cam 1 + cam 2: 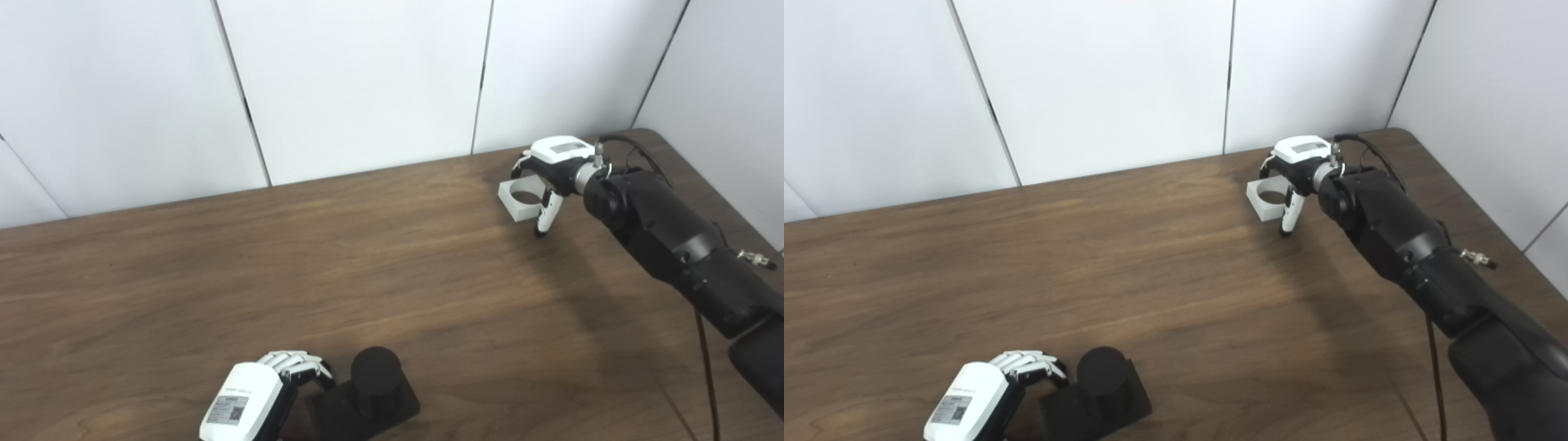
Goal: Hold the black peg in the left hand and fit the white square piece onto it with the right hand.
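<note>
My right hand (554,168) reaches across to the far right part of the table (306,257), where the white piece (520,197) sits. My fingers curl over the piece's far side and my thumb (545,215) points down at its near right corner, tip close to the wood. The hand is cupped around the piece, spread wide, and I cannot tell whether it is actually gripping or only touching. The piece looks to be lying flat on the table, its round hole facing up.

My left hand (257,392) is low at the near edge of the table, fingers (294,362) curled and close together, just beside the left side of the peg (375,380). The fingertips seem to reach the peg's square base, but contact is hidden by the hand's back. The peg is a short black cylinder standing upright on that flat black base, its long axis vertical, round top facing up.

Peg and piece lie well apart, the peg at the bottom middle of the view, the piece at the upper right.

The right eye view shows more of my right forearm and the table's right edge; the left eye view shows the peg's base more fully.
</note>
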`<state>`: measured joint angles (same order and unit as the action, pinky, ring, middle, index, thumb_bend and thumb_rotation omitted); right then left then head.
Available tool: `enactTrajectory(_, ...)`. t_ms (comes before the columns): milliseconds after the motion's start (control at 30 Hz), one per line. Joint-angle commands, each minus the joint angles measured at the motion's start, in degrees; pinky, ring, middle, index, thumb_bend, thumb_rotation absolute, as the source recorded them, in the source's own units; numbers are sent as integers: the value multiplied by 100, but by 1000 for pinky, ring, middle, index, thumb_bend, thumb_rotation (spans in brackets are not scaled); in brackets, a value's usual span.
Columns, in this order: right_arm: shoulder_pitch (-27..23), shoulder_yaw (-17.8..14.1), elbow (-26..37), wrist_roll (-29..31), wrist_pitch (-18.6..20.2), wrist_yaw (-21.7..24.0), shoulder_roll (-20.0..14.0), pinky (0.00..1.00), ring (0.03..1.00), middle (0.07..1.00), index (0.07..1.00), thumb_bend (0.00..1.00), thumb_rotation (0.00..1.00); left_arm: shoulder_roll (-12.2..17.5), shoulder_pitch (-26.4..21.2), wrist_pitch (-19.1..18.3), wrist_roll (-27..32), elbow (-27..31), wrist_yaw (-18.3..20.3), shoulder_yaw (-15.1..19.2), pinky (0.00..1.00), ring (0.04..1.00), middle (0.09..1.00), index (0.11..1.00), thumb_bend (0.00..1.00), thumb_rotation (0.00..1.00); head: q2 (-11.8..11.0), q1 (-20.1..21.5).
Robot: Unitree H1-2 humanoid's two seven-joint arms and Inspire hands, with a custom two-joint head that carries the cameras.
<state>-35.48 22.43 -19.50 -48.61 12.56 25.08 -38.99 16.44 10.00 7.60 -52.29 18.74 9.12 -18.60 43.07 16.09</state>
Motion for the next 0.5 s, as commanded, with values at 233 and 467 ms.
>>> enactTrajectory(233,-436,5,-180,-168,-112,-115,-199,954,978,926,812,871,172,127,135,-315,17,-70,375,84,763,763,716,490,505,54,32,-25)
enactTrajectory(467,-440,18,-279,-155,-250,-148,-196,932,966,902,747,854,174,124,133,-332,16,-53,392,90,764,763,715,490,504,54,32,-25)
